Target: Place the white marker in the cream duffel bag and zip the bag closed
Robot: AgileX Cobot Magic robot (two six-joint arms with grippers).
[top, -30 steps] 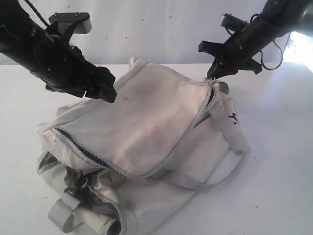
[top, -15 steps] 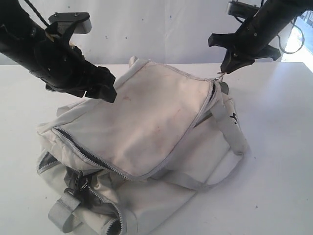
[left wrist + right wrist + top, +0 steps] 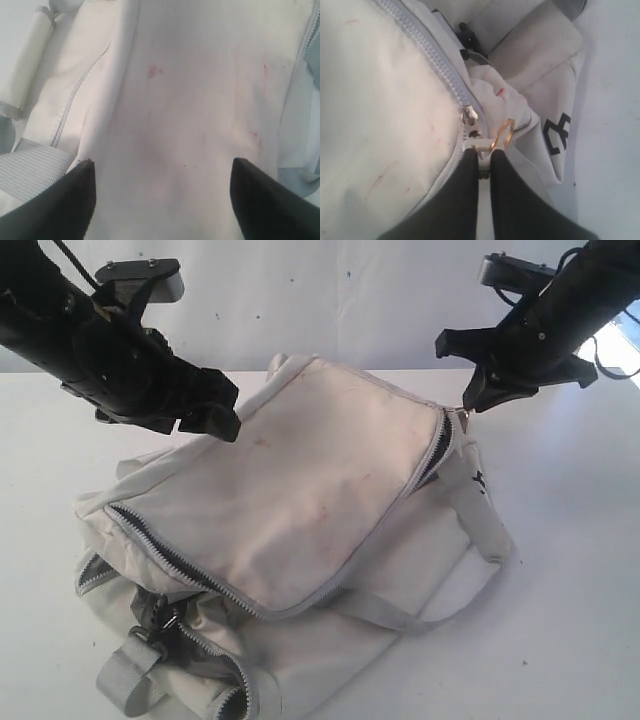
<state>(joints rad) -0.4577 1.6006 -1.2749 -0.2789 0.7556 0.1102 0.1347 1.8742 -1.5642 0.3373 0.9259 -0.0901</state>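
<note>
The cream duffel bag [image 3: 300, 490] lies on the white table, its stained top flap pulled taut. My right gripper [image 3: 468, 402] is at the bag's far right corner, shut on the zipper pull [image 3: 476, 145], next to a gold ring [image 3: 503, 133]. Right gripper [image 3: 484, 153] fingers pinch the pull's tab. My left gripper [image 3: 218, 418] is open at the flap's back left edge; in the left wrist view its tips [image 3: 162, 162] straddle flat cream fabric [image 3: 190, 100] without pinching it. The white marker is out of view.
A dark-toothed zipper line [image 3: 165, 560] runs along the flap's front left edge. Grey webbing strap with a buckle [image 3: 135, 675] hangs at the front left. A grey handle strap [image 3: 480, 530] loops at the right, by the dark logo [image 3: 478, 483]. White table [image 3: 570, 570] surrounds the bag.
My right gripper has moved right with the zipper pull, drawing the zipper along the bag's right end and stretching the flap flatter. The left gripper has barely shifted.
</note>
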